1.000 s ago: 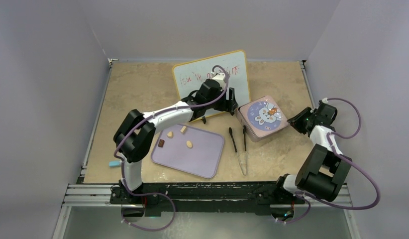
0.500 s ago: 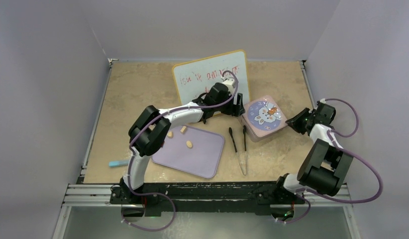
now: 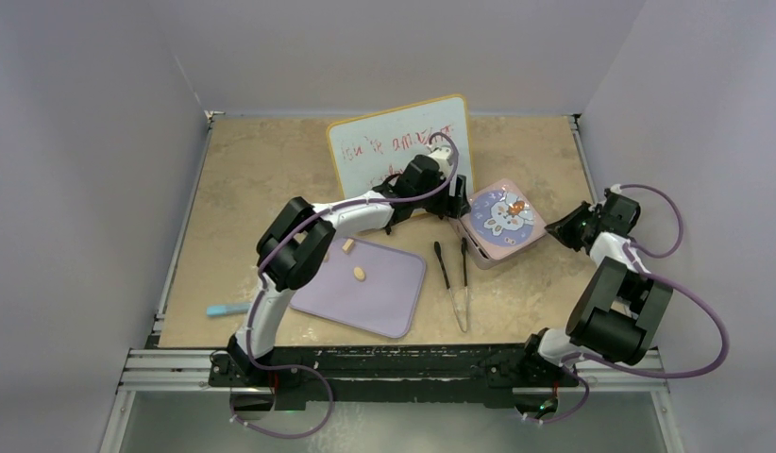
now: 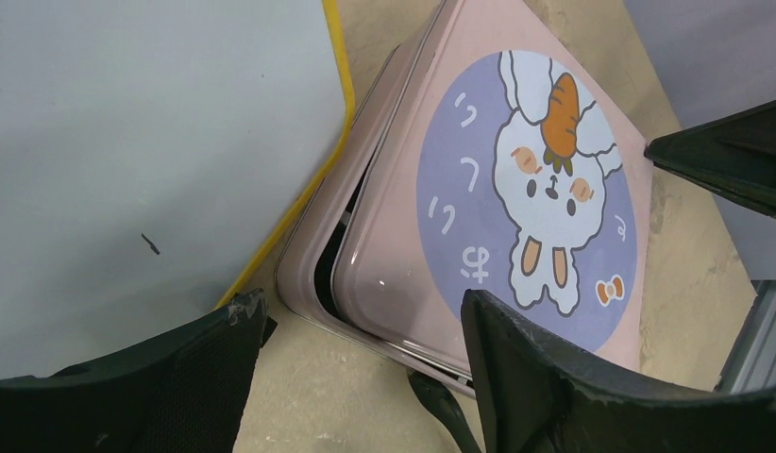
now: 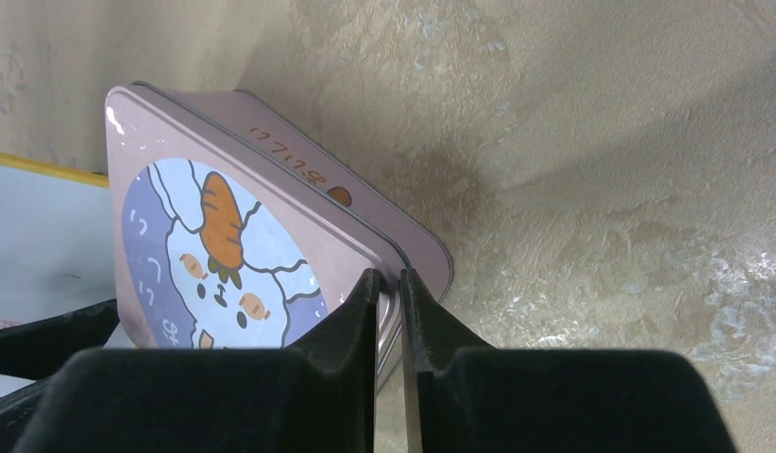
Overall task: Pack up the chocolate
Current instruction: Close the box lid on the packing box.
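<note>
Two tan pieces of chocolate [image 3: 361,275] lie on the lavender tray [image 3: 394,302]; my left arm covers the tray's left end. The pale pink box [image 3: 502,222] has a bunny lid [image 4: 516,189] that sits ajar, with a dark gap along its left edge. My left gripper [image 3: 457,198] [image 4: 363,304] is open, its jaws on either side of the box's near left corner. At the box's right edge, my right gripper [image 3: 562,229] [image 5: 389,276] is closed to a thin slit on the rim of the lid [image 5: 224,245].
Black tongs [image 3: 452,274] lie between the tray and the box, one tip [image 4: 441,406] under the box's corner. A yellow-edged whiteboard [image 3: 403,142] lies behind the box, touching it. A light blue item [image 3: 227,309] sits near the table's left edge.
My left arm swung right, bringing its gripper to the box's left corner and hiding two pieces on the tray. The right jaws narrowed onto the lid's rim. The box turned slightly.
</note>
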Tool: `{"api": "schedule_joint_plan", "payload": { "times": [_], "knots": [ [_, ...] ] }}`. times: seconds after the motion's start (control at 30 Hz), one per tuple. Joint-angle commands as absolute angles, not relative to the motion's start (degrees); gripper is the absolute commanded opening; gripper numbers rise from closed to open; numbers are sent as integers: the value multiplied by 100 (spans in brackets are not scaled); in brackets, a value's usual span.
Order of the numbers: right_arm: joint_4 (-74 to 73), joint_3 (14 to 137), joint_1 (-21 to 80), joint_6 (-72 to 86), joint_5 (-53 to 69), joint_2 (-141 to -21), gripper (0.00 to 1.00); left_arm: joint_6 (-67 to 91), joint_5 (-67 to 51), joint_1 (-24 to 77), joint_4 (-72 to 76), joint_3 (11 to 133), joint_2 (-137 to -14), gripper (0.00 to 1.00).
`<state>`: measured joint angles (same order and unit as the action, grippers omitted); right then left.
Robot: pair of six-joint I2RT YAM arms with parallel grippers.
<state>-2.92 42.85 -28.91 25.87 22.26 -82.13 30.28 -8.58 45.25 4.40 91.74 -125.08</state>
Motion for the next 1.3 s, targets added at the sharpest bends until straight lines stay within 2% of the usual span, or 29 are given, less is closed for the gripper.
{"api": "schedule_joint_plan", "payload": {
  "times": [0.0,1.27],
  "knots": [
    [-675,4224,-2888,2504,2036,-8501,12,2848,-952,4527,703,9509,-12626,73],
    [-941,3924,-2988,2575,2149,-8217,9,2898,-1461,4548,673,9606,-12618,66]
  ]
}}
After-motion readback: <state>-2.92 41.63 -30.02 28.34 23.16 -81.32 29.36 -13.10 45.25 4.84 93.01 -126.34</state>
